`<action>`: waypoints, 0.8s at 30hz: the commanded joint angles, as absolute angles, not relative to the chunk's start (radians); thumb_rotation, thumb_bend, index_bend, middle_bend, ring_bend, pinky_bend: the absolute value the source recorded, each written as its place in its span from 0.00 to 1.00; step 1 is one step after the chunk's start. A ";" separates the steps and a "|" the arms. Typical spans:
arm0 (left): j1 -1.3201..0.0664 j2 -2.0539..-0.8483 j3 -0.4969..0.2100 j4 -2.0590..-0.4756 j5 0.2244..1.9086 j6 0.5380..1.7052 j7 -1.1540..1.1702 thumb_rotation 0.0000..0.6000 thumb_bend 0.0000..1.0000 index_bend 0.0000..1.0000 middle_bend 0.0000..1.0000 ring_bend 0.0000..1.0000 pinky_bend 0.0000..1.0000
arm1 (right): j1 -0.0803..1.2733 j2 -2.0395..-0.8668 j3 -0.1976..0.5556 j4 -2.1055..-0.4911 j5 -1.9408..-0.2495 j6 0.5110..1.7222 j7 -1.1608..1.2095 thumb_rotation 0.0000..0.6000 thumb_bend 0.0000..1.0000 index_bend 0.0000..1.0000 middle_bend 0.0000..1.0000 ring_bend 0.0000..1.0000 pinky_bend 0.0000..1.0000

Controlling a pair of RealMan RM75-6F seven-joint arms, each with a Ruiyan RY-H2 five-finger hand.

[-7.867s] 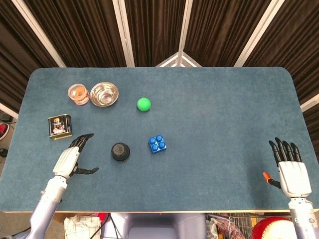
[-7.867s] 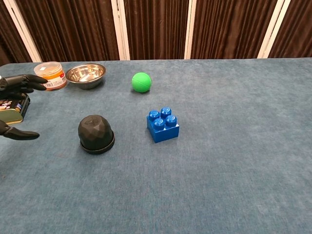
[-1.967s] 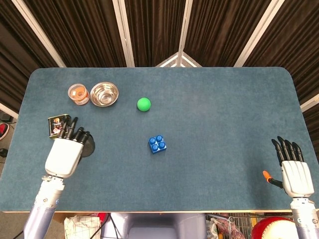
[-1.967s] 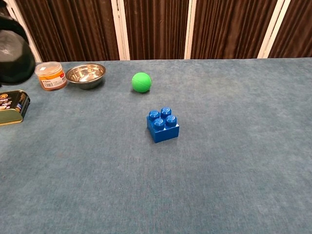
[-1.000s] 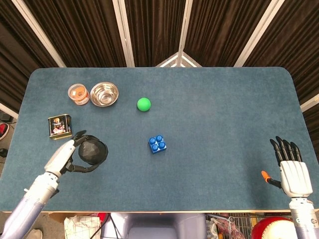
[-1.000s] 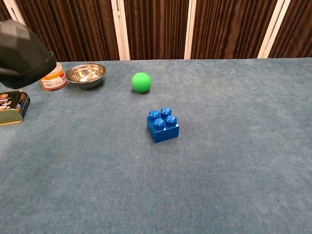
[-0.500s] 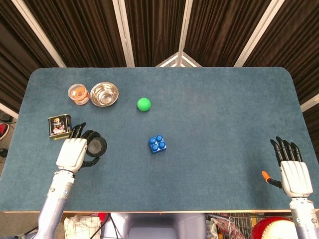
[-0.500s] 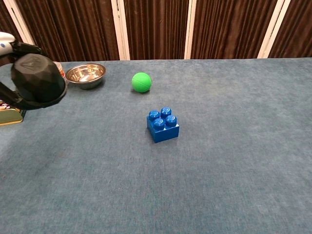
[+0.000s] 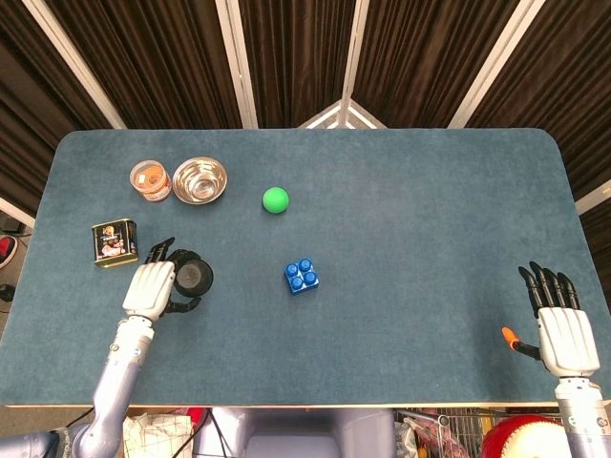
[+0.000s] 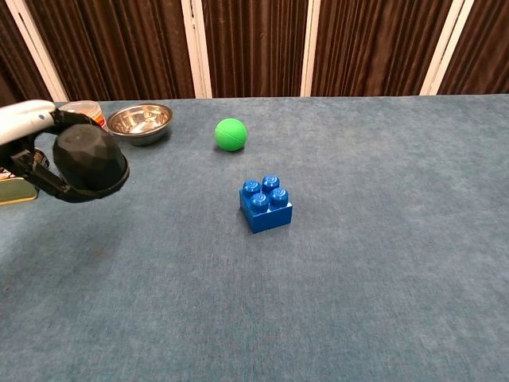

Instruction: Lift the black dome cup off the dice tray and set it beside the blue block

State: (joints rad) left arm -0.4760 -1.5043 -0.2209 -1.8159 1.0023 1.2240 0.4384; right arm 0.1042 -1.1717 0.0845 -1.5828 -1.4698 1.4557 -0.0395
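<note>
My left hand (image 9: 153, 288) (image 10: 32, 151) grips the black dome cup (image 9: 192, 279) (image 10: 87, 163) above the table, left of the blue block (image 9: 302, 277) (image 10: 266, 204). The cup is faceted and tilted, its rim turned toward the block. A wide stretch of table lies between cup and block. No dice tray shows in either view. My right hand (image 9: 564, 324) hangs open above the table's front right corner, fingers spread, holding nothing; only the head view shows it.
A green ball (image 9: 275, 199) (image 10: 231, 134) lies behind the block. A steel bowl (image 9: 200, 179) (image 10: 140, 122) and an orange-lidded jar (image 9: 151, 180) stand at the back left. A printed tin (image 9: 114, 241) sits just behind my left hand.
My left hand has carried the cup lower and rightward toward the blue block over the last second. The right hand has stayed put.
</note>
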 commanded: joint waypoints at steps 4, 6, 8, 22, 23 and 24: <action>-0.503 -1.537 -0.214 -1.773 0.976 1.186 0.428 1.00 0.43 0.41 0.33 0.00 0.00 | 0.104 -1.170 0.084 -1.586 -1.468 1.454 -0.040 1.00 0.23 0.00 0.00 0.01 0.00; -0.512 -1.549 -0.214 -1.760 0.961 1.179 0.437 1.00 0.42 0.41 0.33 0.00 0.00 | 0.105 -1.170 0.084 -1.585 -1.466 1.451 -0.039 1.00 0.24 0.00 0.00 0.01 0.00; -0.524 -1.564 -0.212 -1.742 0.943 1.172 0.453 1.00 0.41 0.41 0.32 0.00 0.00 | 0.107 -1.172 0.085 -1.581 -1.463 1.447 -0.038 1.00 0.23 0.00 0.00 0.01 0.00; -0.582 -1.673 -0.213 -1.627 0.827 1.138 0.511 1.00 0.40 0.39 0.28 0.00 0.00 | 0.095 -1.183 0.079 -1.560 -1.463 1.458 -0.024 1.00 0.23 0.00 0.00 0.01 0.00; -0.584 -1.678 -0.214 -1.623 0.827 1.137 0.506 1.00 0.40 0.39 0.28 0.00 0.00 | 0.098 -1.182 0.083 -1.557 -1.461 1.457 -0.023 1.00 0.23 0.00 0.00 0.01 0.00; -0.586 -1.682 -0.216 -1.619 0.828 1.136 0.500 1.00 0.40 0.39 0.28 0.00 0.00 | 0.104 -1.179 0.088 -1.556 -1.457 1.449 -0.021 1.00 0.23 0.00 0.00 0.01 0.00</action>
State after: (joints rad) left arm -0.5835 -1.6783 -0.2149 -1.6221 0.8286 1.1375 0.5039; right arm 0.0971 -1.1815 0.0815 -1.5582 -1.4612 1.4574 -0.0230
